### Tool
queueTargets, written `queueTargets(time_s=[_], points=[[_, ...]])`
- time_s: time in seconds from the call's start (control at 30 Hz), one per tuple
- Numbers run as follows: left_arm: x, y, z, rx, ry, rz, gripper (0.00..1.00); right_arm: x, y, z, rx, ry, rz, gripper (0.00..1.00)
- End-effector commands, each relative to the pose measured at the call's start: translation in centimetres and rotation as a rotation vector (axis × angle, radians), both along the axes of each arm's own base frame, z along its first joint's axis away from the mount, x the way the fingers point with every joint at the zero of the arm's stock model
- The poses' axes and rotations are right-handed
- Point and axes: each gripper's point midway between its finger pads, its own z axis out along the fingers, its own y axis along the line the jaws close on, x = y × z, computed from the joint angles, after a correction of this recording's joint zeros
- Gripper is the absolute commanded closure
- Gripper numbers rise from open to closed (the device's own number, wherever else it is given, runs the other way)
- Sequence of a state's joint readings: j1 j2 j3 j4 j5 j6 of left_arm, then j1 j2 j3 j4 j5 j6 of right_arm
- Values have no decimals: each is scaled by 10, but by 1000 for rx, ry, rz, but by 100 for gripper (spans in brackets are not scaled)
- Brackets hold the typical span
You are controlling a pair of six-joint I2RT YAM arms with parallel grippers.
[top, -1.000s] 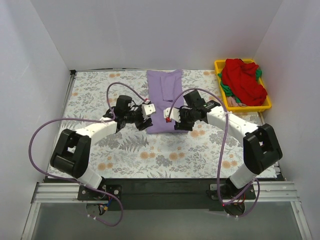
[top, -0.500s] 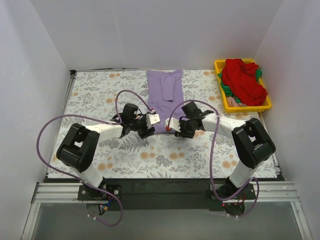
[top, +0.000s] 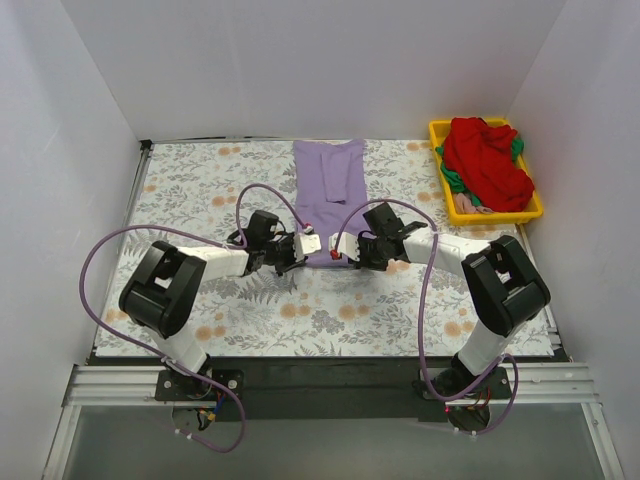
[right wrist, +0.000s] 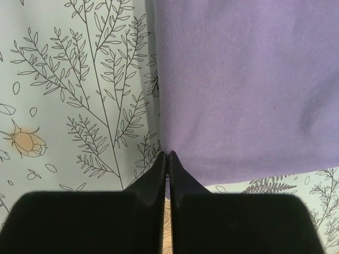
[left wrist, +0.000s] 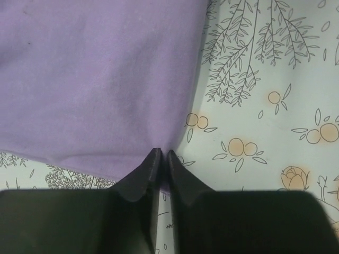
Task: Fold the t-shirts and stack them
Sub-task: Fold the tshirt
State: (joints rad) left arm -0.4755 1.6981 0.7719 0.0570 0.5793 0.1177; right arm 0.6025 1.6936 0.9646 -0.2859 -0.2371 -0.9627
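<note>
The floral cloth (top: 190, 190) is covering the table. The left arm is reaching in low from 8 o'clock. The left claw (top: 303, 252) is sitting at the 7 o'clock corner of the lavender t-shirt (top: 328, 190). In the left wrist view its dark fingers (left wrist: 139, 180) are standing almost together, leaving only a hairline slit. They are pinching the near hem corner of the lavender cloth, and a sliver of purple is showing between them.

The lavender t-shirt is lying flat at the middle of the table as a long narrow strip. It is running from the claws toward 12 o'clock, with one sleeve folded onto its top.

The right claw (top: 345, 256) is sitting at the shirt's 5 o'clock corner, its arm coming in low from 4 o'clock. In the right wrist view its fingers (right wrist: 186, 182) are pressing fully together, nipping the cloth right at that corner.

At 2 o'clock the yellow tray (top: 437, 128) is standing against the far right wall. It is holding a crumpled red t-shirt (top: 487, 160) heaped on top. A green t-shirt (top: 449, 180) is peeking out at the heap's left edge, and a pale pink t-shirt (top: 466, 205) is showing at its near side.
</note>
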Motion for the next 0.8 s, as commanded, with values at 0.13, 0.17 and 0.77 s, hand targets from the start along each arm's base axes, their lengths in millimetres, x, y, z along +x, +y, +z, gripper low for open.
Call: queueTargets(time_s=[0.13,0.17,0.77], points=[[3,0,19,7,16,19,100,-1,1,25,18,5,-29,99],[2,-4,29,-18,26,8,100,0,3,32,25,-2,-27,99],[-8,-12,126,-88,-58,-80,100,7,-5,120,61,-83,-15,99]])
